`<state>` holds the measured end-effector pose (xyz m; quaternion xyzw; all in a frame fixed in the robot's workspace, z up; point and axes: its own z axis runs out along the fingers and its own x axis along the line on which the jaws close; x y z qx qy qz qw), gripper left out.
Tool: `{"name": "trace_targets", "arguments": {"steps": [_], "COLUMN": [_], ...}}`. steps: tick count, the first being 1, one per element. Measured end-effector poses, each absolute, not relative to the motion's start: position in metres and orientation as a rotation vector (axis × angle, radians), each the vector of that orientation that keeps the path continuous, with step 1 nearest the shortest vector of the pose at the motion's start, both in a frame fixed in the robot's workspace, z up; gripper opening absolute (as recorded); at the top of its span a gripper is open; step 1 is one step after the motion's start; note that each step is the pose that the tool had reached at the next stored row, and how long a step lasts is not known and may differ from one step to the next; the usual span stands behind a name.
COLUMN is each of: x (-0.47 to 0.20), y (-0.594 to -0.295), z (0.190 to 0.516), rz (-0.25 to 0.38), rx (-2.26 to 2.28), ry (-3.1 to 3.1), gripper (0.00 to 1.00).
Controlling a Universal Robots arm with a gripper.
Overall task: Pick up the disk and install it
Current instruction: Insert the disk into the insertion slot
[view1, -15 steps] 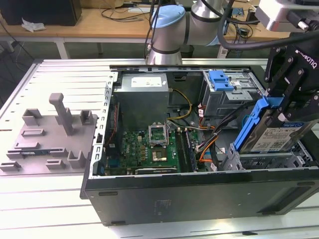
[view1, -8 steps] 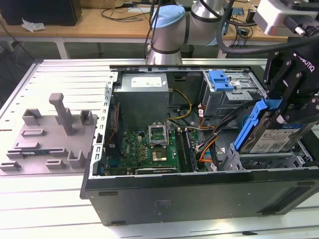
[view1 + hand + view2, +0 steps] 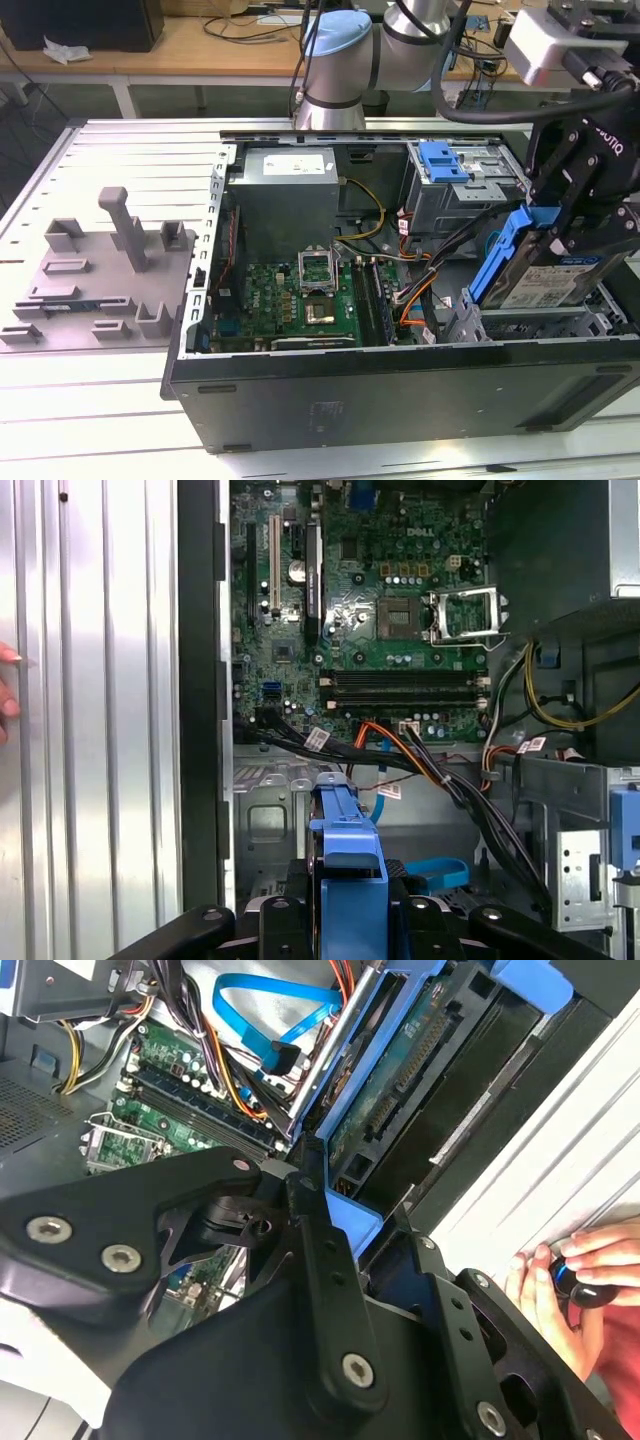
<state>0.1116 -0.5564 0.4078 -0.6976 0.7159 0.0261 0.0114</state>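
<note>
The disk [image 3: 545,285], silver-grey with a white-and-blue label and a blue bracket, hangs tilted over the drive bay at the exterior view's right end of the open computer case [image 3: 400,380]. My gripper [image 3: 572,222] is shut on its upper edge. In the first wrist view the disk's blue bracket [image 3: 347,830] sticks out between my black fingers [image 3: 415,920], above the case floor and cables. The second wrist view shows the disk's circuit-board underside [image 3: 400,1085] leaning into the bay, with my gripper [image 3: 335,1230] clamped on its bracket.
Inside the case lie the green motherboard [image 3: 300,295], a grey power supply [image 3: 285,185], a lighter-blue latch on a grey cage [image 3: 445,160] and bundled cables [image 3: 425,280]. A grey fixture [image 3: 100,265] sits at the exterior view's left. A person's hand [image 3: 575,1280] rests beside the case.
</note>
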Motion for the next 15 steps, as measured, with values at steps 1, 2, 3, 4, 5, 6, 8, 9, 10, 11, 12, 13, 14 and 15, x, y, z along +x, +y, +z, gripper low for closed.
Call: {"name": "trace_targets", "arguments": {"steps": [1, 2, 3, 4, 5, 6, 8, 9, 10, 11, 12, 13, 14, 15], "x": [0.1116, 0.1116, 0.1116, 0.1116, 0.1116, 0.1116, 0.1116, 0.1116, 0.1116, 0.1116, 0.1116, 0.1116, 0.1116, 0.1116], "y": [-0.5564, -0.5564, -0.5564, -0.5564, -0.5564, -0.5564, -0.5564, -0.5564, -0.5564, -0.5564, -0.5564, -0.5564, -0.5564, -0.5564], "z": [0.4073, 0.4066, 0.4060, 0.4051, 0.4045, 0.4040, 0.4025, 0.4020, 0.4014, 0.4008, 0.4003, 0.3997, 0.3992, 0.3989], "rz": [0.081, 0.081, 0.081, 0.081, 0.081, 0.081, 0.081, 0.081, 0.081, 0.081, 0.081, 0.081, 0.081, 0.081], "rx": [-2.176, -2.176, -2.176, -2.176, -2.176, -2.176, -2.176, -2.176, -2.176, -2.176, -2.176, -2.176, -2.176, -2.176], "ry": [2.233, 2.233, 2.233, 2.233, 2.233, 2.233, 2.233, 2.233, 2.233, 2.233, 2.233, 2.233, 2.233, 2.233], "gripper": [0.36, 0.36, 0.36, 0.36, 0.36, 0.36, 0.36, 0.36, 0.36, 0.36, 0.36, 0.36, 0.36, 0.36]}}
